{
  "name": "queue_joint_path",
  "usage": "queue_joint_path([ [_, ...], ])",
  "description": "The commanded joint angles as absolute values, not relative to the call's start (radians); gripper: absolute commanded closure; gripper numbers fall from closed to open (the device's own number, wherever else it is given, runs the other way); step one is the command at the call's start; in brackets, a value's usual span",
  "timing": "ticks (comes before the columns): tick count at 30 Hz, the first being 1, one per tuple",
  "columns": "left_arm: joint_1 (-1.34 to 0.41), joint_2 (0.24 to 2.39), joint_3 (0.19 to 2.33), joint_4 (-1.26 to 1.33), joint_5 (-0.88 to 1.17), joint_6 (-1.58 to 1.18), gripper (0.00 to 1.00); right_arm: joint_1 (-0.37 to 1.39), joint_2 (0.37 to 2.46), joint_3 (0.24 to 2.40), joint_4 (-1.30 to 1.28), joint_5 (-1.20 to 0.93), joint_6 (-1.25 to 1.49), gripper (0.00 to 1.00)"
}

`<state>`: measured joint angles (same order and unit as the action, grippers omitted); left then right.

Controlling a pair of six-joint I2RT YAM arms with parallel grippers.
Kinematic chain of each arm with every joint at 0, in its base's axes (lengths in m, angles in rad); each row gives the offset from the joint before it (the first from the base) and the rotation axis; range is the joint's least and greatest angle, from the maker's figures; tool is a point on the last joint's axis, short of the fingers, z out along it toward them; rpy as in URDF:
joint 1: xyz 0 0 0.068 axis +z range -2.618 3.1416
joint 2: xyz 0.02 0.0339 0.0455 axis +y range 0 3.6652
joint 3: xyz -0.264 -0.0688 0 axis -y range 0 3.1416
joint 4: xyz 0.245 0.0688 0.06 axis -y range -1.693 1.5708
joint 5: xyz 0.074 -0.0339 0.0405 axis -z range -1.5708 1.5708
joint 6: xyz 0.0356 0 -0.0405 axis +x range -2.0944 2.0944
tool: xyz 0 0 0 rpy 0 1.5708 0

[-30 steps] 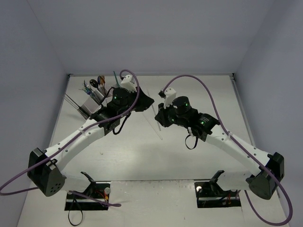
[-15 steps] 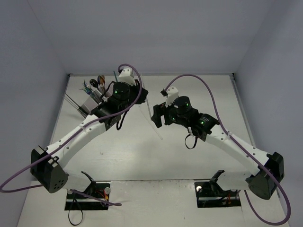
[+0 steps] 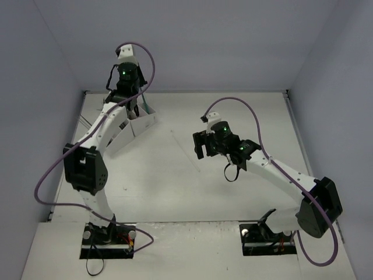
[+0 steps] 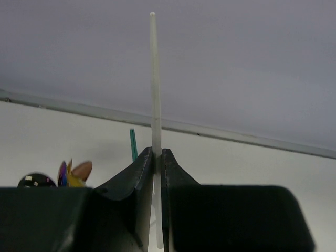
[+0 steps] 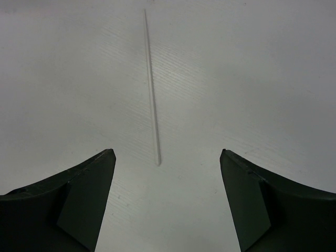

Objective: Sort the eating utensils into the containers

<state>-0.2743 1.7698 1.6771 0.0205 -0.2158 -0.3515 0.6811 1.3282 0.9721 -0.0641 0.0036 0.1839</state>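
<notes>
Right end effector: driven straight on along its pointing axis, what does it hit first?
Probably the thin translucent white stick lying on the white table, centred ahead of the open right end effector. Depth is unclear: it might touch table just short of the stick's near end.

1. A white desk, faintly ribbed, lies beneath the right claw.
2. A lilac-grey back wall rises beyond the left claw.
3. A grey strip runs where wall meets desk, beyond that same claw and to either side of it.
</notes>
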Motion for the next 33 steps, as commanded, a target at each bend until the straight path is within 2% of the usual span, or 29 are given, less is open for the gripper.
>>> queue_joint_path([
  [1,-0.237,1.907,1.865,0.121,-0.207,-0.28,1.0,0.68,1.356,0.968,-0.012,0.023,0.16,0.22],
  [9,-0.206,2.102,1.999,0.117,-0.185,-0.281,1.0,0.678,1.43,0.969,-0.011,0.009,0.146,0.21],
  [23,-0.2,2.161,1.915,0.076,-0.197,-0.291,1.0,0.68,1.472,0.967,-0.011,0.017,0.146,0.23],
  [33,-0.188,2.161,1.899,0.044,-0.195,-0.324,0.85,0.68,1.478,0.958,-0.011,0.009,0.147,0.27],
])
